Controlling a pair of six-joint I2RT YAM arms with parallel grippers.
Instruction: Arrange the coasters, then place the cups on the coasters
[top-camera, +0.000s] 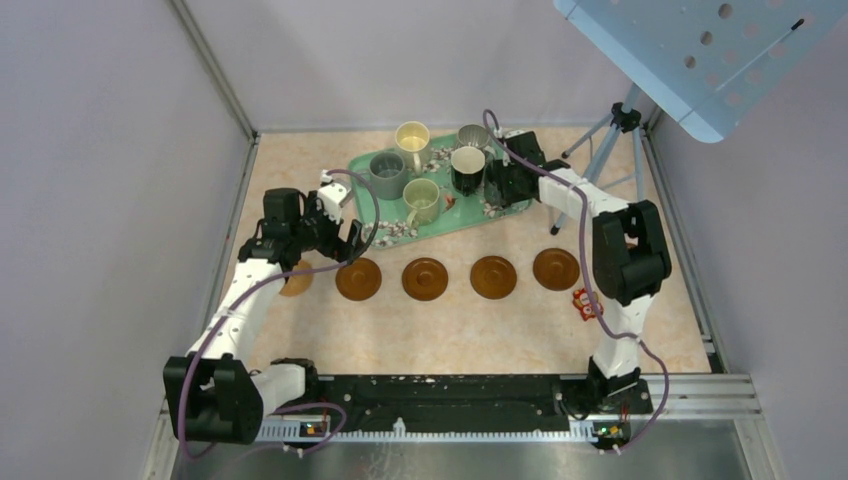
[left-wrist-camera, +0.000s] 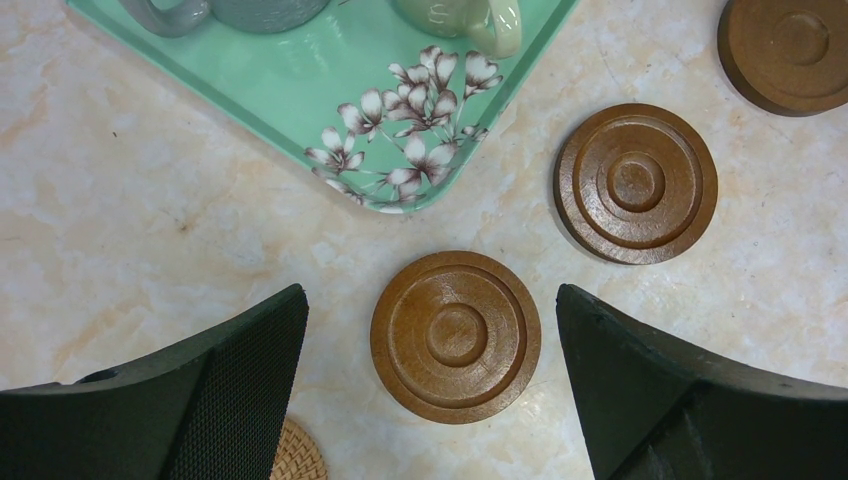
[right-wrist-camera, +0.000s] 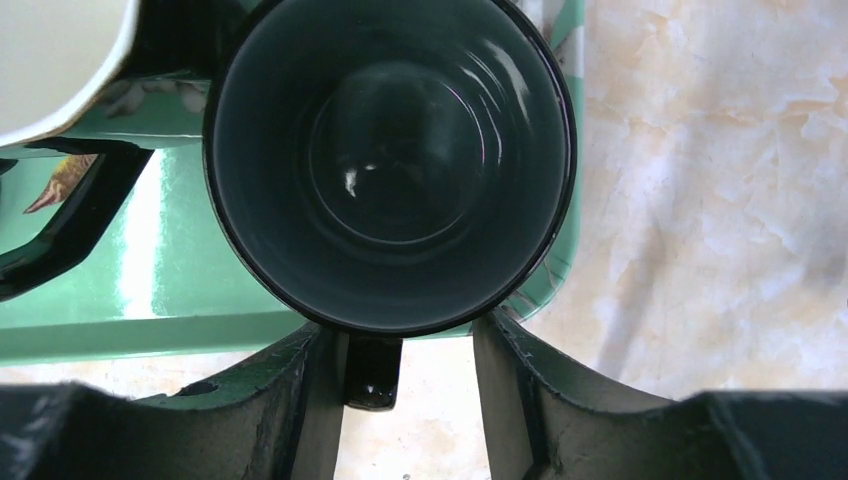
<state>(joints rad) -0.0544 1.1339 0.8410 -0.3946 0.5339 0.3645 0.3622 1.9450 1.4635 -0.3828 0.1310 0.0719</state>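
Observation:
Four brown coasters (top-camera: 425, 278) lie in a row in front of the tray (top-camera: 445, 215); a tan woven one (left-wrist-camera: 295, 455) is half under my left arm. My left gripper (left-wrist-camera: 430, 305) hangs open above the leftmost brown coaster (left-wrist-camera: 455, 335), touching nothing. The cream (top-camera: 412, 137), grey (top-camera: 388, 172), pale green (top-camera: 421, 198), black-and-white (top-camera: 467, 168) and silvery (top-camera: 474, 135) cups stand on the tray. My right gripper (right-wrist-camera: 405, 345) is at the tray's right end, its jaws either side of the handle (right-wrist-camera: 372, 372) of a dark cup (right-wrist-camera: 390, 160). One finger touches the handle; the other stands apart.
A small red trinket (top-camera: 585, 303) lies by the right arm's base. A tripod (top-camera: 610, 140) stands at the back right under a blue perforated panel (top-camera: 700, 50). Walls close in the table on the left, back and right.

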